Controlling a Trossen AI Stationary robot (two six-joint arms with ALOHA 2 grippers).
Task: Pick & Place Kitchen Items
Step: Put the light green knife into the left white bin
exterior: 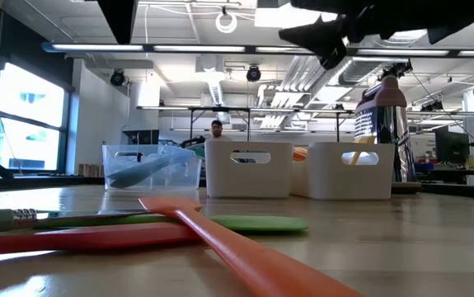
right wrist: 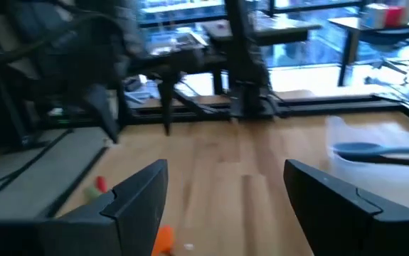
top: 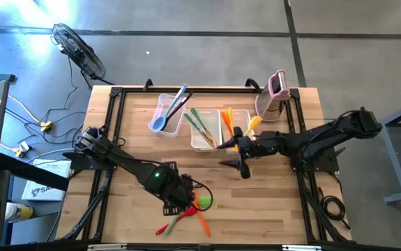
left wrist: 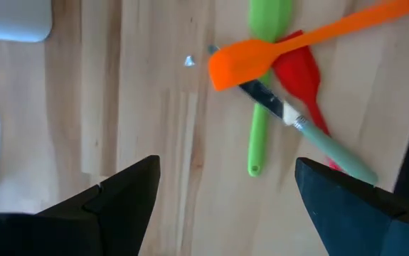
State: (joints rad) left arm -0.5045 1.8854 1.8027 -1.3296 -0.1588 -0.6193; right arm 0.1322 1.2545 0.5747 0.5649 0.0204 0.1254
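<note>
From above, the wooden desk carries three clear tubs along its far side: the left tub holds a blue spoon and a dark utensil, the middle tub holds green utensils, and the right tub holds orange and yellow ones, with a pink-and-white gadget standing just beyond it; the left gripper hovers near the front edge beside a loose cluster of red, green and orange utensils, while the right gripper hangs in front of the right tub, its fingers spread and empty. At desk height, an orange spatula lies closest, crossing a green spatula and a red handle, with the tubs and the gadget lined up behind them. The left wrist camera looks down between wide-open, empty fingers at the orange spatula lying over a green spatula, a red spatula and a pale-green-handled utensil. The right wrist camera shows its own fingers parted with nothing between them, bare desk below, and the blue spoon in its tub off to one side
</note>
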